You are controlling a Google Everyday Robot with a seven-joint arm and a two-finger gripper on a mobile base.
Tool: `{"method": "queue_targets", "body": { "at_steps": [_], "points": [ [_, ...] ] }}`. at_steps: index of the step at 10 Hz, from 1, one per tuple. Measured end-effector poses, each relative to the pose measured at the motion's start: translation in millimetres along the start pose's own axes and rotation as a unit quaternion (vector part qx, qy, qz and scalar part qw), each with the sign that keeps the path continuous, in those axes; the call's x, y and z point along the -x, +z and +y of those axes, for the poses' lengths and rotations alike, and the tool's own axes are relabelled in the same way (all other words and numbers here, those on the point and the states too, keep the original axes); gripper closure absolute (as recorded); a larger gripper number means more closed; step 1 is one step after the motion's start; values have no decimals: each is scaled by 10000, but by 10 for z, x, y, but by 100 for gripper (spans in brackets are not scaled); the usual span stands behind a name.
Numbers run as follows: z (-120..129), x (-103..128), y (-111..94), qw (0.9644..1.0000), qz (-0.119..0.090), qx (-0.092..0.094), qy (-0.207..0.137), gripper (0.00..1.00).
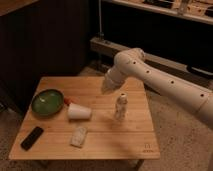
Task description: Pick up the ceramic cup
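One white cup [79, 112] lies on its side on the wooden table [135, 135], just beside the green bowl [48, 102]. The gripper [106, 89] hovers above, near the small bottle [120, 107]; its opening cannot be told.

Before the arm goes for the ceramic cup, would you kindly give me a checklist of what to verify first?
1. Ceramic cup in plain view, nothing on top of it: ok.
2. Cup upright: not ok, it appears to lie on its side.
3. Hand over the cup: not ok, it hovers above the far middle of the table, beyond and right of the cup.
4. Way down free of the clear bottle: not ok, it stands upright right of the cup, close under the hand.
5. Room on the green bowl side: cannot tell, the bowl sits close on the cup's left.
6. Packet apart from the cup: ok.
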Motion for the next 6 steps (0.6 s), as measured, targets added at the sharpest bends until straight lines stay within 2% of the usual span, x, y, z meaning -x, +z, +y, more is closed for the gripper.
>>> {"method": "queue_targets", "body": {
  "at_steps": [2, 3, 5, 6],
  "points": [
    [16, 18, 31, 9986, -436, 262, 107, 58],
    [85, 88, 45, 9969, -683, 373, 150, 46],
    [236, 242, 51, 9937, -989, 485, 202, 27],
    [282, 304, 31, 9928, -1094, 445, 221, 21]
  ]
}}
